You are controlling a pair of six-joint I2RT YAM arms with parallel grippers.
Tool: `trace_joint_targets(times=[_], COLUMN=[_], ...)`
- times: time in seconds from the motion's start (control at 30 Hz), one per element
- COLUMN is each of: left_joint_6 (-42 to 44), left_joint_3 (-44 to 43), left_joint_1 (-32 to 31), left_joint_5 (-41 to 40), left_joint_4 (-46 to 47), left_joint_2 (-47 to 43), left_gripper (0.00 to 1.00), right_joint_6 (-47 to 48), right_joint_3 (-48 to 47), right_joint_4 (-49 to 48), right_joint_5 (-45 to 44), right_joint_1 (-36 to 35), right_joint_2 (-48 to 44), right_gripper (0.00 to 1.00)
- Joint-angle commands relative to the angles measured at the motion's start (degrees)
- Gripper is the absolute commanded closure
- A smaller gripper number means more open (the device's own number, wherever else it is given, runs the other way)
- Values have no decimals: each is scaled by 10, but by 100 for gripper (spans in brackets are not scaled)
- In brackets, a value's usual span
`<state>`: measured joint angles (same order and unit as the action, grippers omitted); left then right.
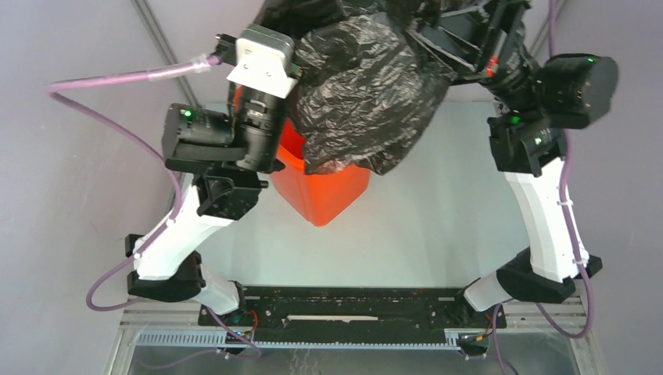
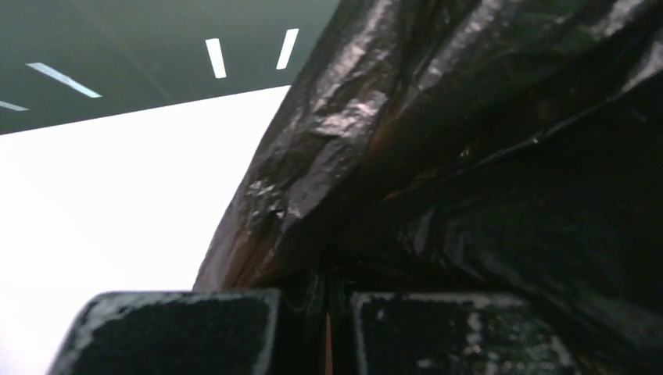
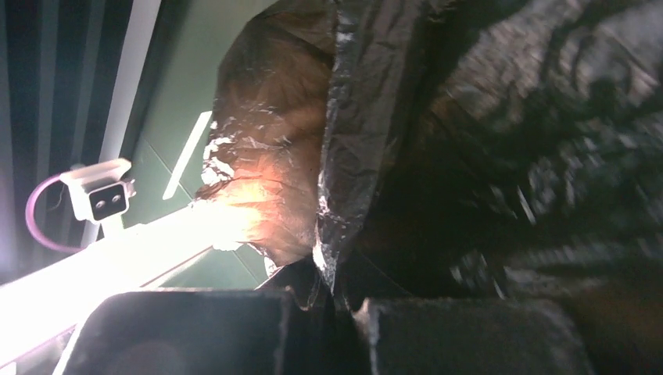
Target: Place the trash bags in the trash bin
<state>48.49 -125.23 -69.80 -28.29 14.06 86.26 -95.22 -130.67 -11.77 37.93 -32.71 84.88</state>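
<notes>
The black crinkled trash bag [image 1: 367,94] hangs in the air above the table, and its lower folds drape over the far side of the orange trash bin [image 1: 320,195]. Both arms reach up to the bag's top edge, where their fingertips are hidden among the folds in the top view. In the left wrist view my left gripper [image 2: 327,305] is shut, with a thin fold of the bag [image 2: 469,156] pinched between its pads. My right gripper [image 3: 340,308] is shut on another fold of the bag [image 3: 469,141], whose film glows brownish against a light.
The bin stands on a pale table [image 1: 438,234] between the two arms. A black rail [image 1: 352,308] runs along the near edge. Purple cables [image 1: 117,78] loop at the left and right. A small white camera [image 3: 100,195] shows in the right wrist view.
</notes>
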Motion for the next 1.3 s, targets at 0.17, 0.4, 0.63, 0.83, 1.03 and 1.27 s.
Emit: trace_joint_targets(times=[0.17, 0.4, 0.63, 0.83, 1.03, 1.27], left_joint_6=[58, -107, -224, -258, -404, -431], left_joint_3=[-51, 130, 143, 73, 1, 119], left_joint_1=[19, 105, 182, 208, 255, 265], left_joint_5=[-12, 6, 76, 127, 137, 137], left_joint_4=[6, 65, 19, 18, 15, 23], left_joint_2=[-33, -100, -95, -41, 30, -24], left_gripper=[100, 100, 100, 100, 100, 100], right_joint_6=[10, 27, 48, 48, 35, 27], right_joint_3=[-67, -11, 94, 156, 205, 246], right_joint_4=[-25, -26, -22, 2, -3, 8], right_joint_5=[-8, -3, -10, -23, -26, -23], right_joint_1=[-49, -54, -41, -18, -7, 3], right_joint_2=[51, 32, -21, -59, -80, -95], right_gripper=[100, 100, 100, 100, 100, 100])
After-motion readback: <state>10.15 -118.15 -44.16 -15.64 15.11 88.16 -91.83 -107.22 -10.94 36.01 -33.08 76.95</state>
